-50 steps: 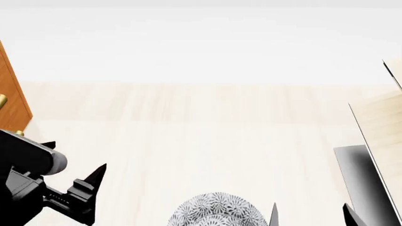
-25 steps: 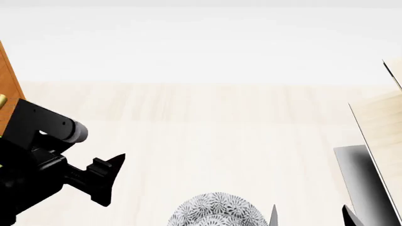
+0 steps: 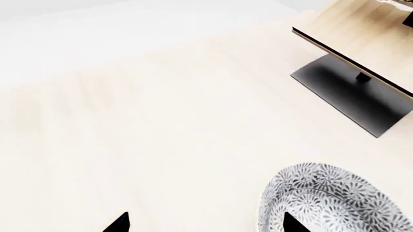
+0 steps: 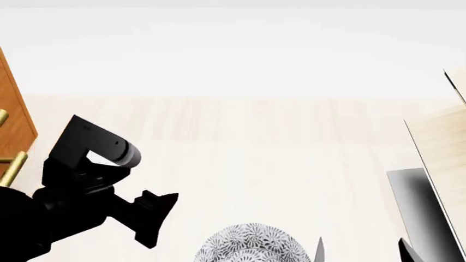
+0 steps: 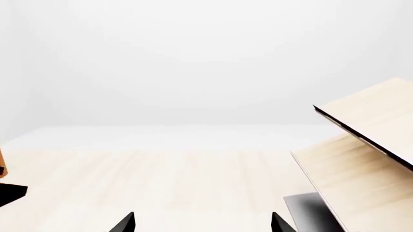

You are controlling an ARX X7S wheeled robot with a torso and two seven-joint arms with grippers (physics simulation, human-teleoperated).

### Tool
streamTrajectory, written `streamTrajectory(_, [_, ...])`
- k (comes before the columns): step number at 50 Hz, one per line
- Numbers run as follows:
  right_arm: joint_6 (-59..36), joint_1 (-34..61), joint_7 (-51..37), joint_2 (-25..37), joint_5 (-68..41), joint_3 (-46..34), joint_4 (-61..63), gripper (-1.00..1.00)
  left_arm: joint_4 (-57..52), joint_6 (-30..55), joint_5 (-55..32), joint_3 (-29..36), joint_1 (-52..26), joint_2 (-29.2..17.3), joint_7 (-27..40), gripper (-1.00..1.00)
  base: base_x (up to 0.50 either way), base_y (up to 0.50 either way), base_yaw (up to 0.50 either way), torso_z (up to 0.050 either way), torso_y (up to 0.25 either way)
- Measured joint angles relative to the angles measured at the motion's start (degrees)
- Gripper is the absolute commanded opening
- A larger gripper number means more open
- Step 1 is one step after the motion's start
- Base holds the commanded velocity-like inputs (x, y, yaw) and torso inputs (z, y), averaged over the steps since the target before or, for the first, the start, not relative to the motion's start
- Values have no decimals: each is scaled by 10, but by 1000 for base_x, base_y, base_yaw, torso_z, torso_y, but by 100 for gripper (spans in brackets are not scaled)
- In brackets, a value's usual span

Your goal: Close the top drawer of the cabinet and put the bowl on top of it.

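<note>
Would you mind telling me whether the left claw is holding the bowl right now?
No, the left claw is open with nothing between its fingertips, and the bowl sits beside it on the pale surface.

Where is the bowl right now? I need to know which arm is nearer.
The bowl sits on the pale floor at the head view's bottom centre, between the left gripper and right gripper.
</note>
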State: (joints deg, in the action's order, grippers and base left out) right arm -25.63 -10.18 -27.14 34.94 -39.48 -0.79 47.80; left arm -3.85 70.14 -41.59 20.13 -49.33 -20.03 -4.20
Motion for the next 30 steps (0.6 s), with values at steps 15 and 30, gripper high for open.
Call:
streamTrajectory(15, [5,-3,1,0,2,-2,-5,100,36,-25,18,46,8,8,-18,100,0,0,0,0,0])
streamTrajectory(30, [11,-3,2,-3,7,-8,-11,100,69,-55,35,75,30,9,-31,100,0,0,0,0,0])
